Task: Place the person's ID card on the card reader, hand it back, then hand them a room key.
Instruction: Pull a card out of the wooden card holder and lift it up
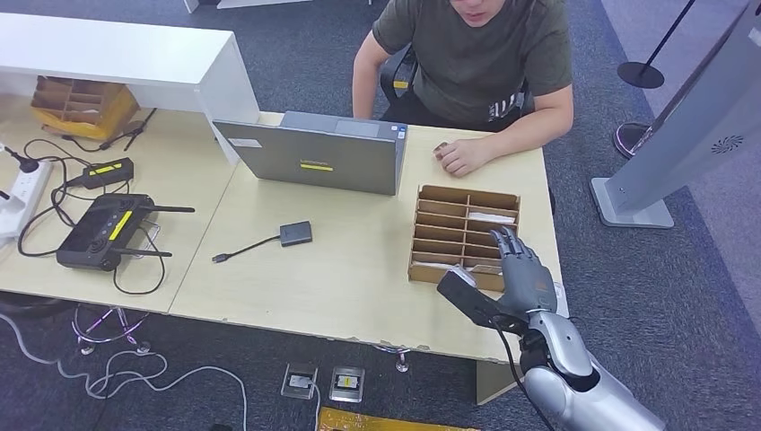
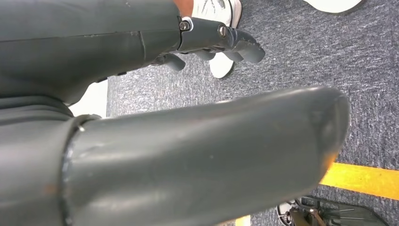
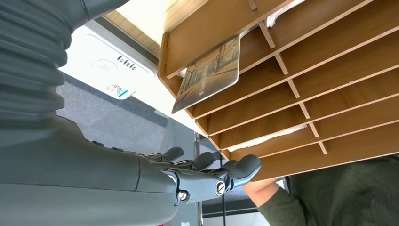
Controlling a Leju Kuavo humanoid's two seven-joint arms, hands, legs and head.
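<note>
right hand hovers over the wooden card rack on the counter, fingers loosely apart, holding nothing. a card sticks out of a rack slot, likely the room key, not grasped yet. id steps look done; key handover left. left hand hangs over floor, empty.

Dark blue-grey carpet all over, light wood desk in the middle, white shelf unit top left, grey stand base on the right, yellow floor stripe.
</note>
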